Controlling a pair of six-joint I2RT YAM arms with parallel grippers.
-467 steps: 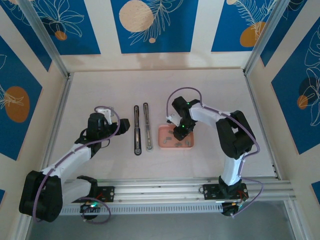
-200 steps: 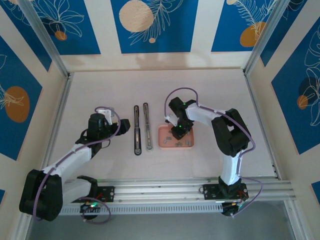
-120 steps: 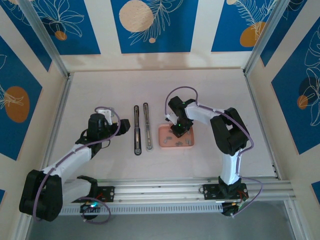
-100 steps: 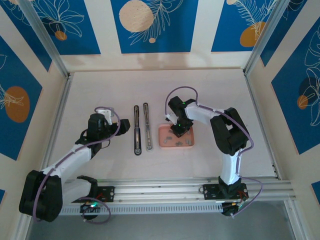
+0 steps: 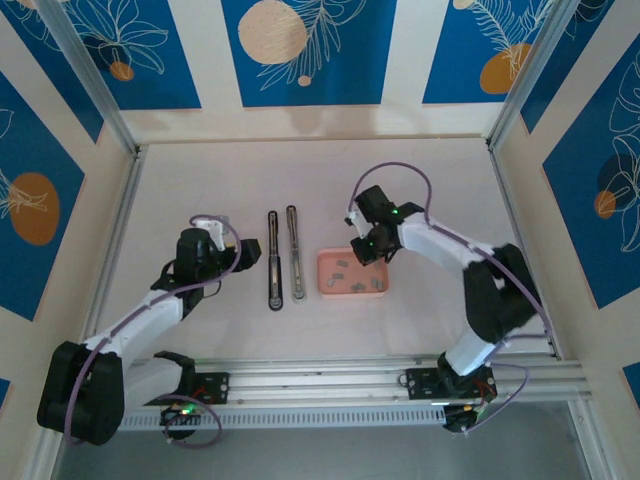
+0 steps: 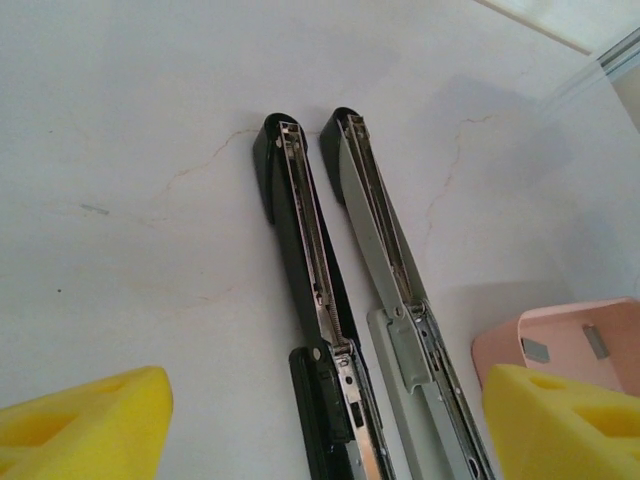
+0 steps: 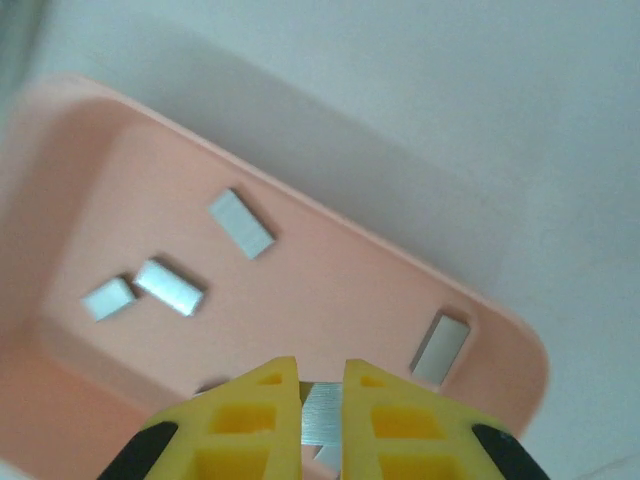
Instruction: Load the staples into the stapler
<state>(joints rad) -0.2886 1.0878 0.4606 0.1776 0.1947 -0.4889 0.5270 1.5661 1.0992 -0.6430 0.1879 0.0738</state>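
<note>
Between blue-patterned walls (image 5: 310,50), the white tabletop (image 5: 200,180) holds the stapler (image 5: 283,258).

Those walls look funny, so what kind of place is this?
Probably a robot test booth: two white-and-black robot arms bolted to a silver metal rail, and a pale tabletop boxed in by blue leaf-patterned wall panels.

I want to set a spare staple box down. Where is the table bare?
Bare: the table between the back wall and the stapler and pink tray; also the strip before the front rail. Crowded: the middle row, left gripper, stapler, tray, right gripper pinching a staple strip.
</note>
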